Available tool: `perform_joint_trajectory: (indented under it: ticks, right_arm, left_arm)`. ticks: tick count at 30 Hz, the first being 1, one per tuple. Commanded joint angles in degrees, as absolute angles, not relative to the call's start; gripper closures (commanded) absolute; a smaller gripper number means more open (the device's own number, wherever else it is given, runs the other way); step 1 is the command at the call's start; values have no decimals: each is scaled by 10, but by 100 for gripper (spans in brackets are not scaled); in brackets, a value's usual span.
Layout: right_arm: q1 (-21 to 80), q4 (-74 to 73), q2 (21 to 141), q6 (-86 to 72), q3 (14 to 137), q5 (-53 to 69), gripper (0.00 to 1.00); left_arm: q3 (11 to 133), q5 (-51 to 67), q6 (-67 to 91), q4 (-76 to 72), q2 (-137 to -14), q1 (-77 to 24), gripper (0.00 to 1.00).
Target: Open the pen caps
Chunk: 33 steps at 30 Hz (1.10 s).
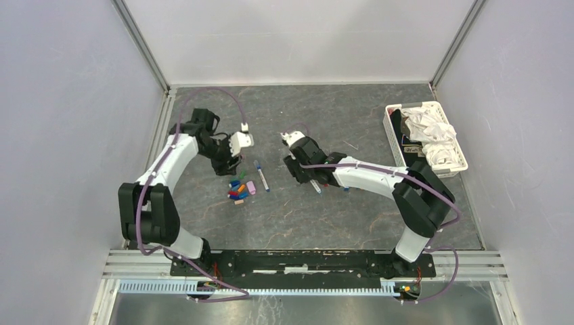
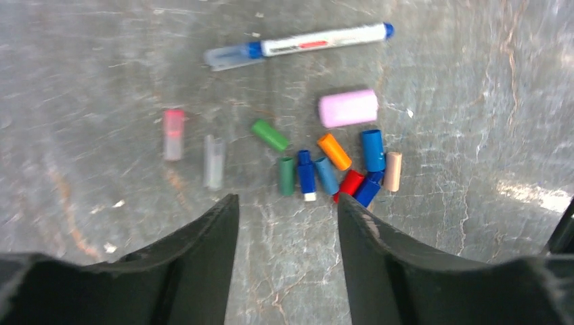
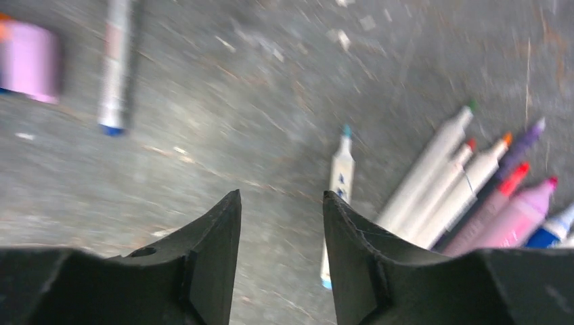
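Pen caps (image 2: 327, 175) clustered, just beyond left pincer (image 2: 288, 200)

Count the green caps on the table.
2. A light green cap lies left of the orange cap; a dark green cap lies nearer the camera. Others may be hidden.

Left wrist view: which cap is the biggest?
The pink cap, lying on its side between the blue-tipped marker and the cluster of small caps. It is clearly fatter than any of those, and the only pink one.

No legible text (pen (image 2: 318, 42) print blurred)
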<state>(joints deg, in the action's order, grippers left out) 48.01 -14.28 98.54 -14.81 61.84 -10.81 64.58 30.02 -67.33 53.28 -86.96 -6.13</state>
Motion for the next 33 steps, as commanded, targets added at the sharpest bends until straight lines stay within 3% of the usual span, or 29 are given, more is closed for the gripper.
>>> perform_joint_trajectory:
  ticks: [1, 8, 11, 12, 22, 25, 31, 33]
  right_arm:
    - [512, -113, 1012, -156, 706, -75, 44]
    - [550, -142, 1132, -152, 841, -45, 39]
    - [555, -148, 1165, -147, 863, -50, 40]
    - [555, -146, 1172, -146, 864, -51, 42]
    - [556, -136, 1211, -134, 847, -57, 54]
    - [556, -133, 1207, -124, 832, -60, 62]
    - [551, -121, 1152, -104, 783, -54, 99]
    - [544, -120, 1124, -97, 773, -26, 100]
  left_arm:
    - [730, 348, -596, 593, -830, -39, 35]
    - [803, 334, -523, 624, -802, -19, 31]
    - [809, 335, -500, 610, -780, -11, 5]
    - [809, 330, -480, 595, -774, -10, 1]
    - [796, 283, -387, 503, -738, -5, 0]
    - [796, 278, -389, 507, -747, -5, 0]
    - [769, 307, -449, 545, -752, -5, 0]
    - [752, 325, -482, 560, -747, -5, 0]
